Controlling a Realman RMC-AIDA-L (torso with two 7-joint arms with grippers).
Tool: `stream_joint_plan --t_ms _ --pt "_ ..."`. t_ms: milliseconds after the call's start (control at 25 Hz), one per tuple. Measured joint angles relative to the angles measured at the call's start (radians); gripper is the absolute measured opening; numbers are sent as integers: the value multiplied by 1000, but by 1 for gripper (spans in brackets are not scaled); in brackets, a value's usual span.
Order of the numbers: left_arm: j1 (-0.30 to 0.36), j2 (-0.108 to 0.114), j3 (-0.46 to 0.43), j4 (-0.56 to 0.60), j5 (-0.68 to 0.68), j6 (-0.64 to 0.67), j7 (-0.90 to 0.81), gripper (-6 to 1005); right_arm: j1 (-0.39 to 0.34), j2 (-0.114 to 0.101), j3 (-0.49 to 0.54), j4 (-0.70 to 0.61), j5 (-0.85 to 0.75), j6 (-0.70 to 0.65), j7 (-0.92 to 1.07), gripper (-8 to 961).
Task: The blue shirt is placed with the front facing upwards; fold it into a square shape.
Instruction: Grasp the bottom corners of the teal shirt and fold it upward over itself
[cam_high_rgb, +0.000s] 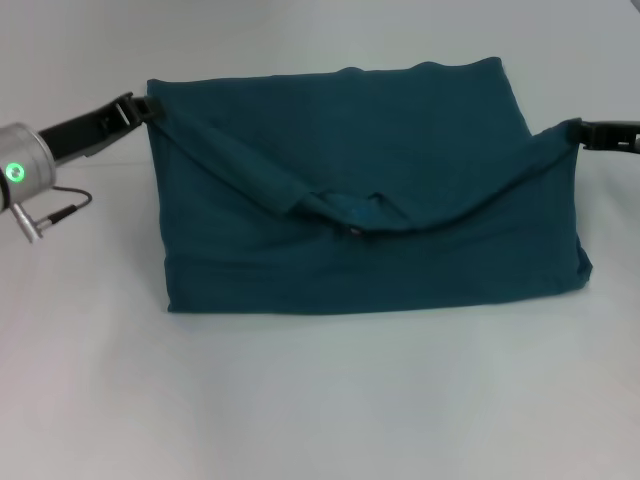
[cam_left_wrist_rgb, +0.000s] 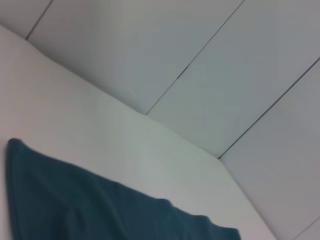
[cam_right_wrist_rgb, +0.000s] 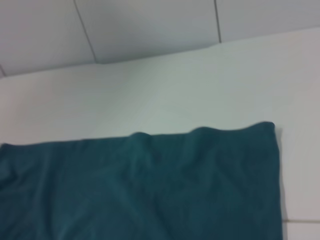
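- One garment dominates the work surface: the blue shirt (cam_high_rgb: 360, 200) lies mid-table as a wide, partly folded rectangle, its far edge roughly straight and its near edge resting flat on the table (cam_high_rgb: 320, 400).
- Two upper corners of the shirt are lifted off the cloth below, and the fabric between them sags in a shallow V toward the middle, where a small dark spot, possibly the neck label, shows at the low point. Judgement: the corners are held apart to keep this layer spread wide, so it can be carried over as one even fold.
- Left gripper (cam_high_rgb: 143, 105) sits at the shirt's far left corner, arm reaching in from the table's left edge. It appears to be pinching that corner, since the cloth rises to it; the fingers themselves are visible at the fabric's edge.
- Right gripper (cam_high_rgb: 583, 134) sits at the right corner, likewise appearing clamped on the raised cloth, with the fingers not clearly visible.
- Both wrist views show only shirt fabric, bare table and tiled wall (cam_right_wrist_rgb: 150, 30), no fingers.
- Judgement: folding is under way, and a square outline is not yet reached.
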Motion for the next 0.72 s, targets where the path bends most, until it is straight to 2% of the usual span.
stream_joint_plan --t_ms 120,360,440,720 --pt "3 -12 0 -64 -39 -70 77 37 10 7 -10 48 1 59 -31 0" --pt "21 -36 0 -71 -66 -96 106 38 28 30 -13 114 2 159 -94 4" --pt "25 -39 -2 -71 -67 -98 107 39 28 36 -13 117 2 181 -101 5" --pt "33 -43 2 -74 -67 -102 108 40 29 37 -13 124 2 188 -103 9"
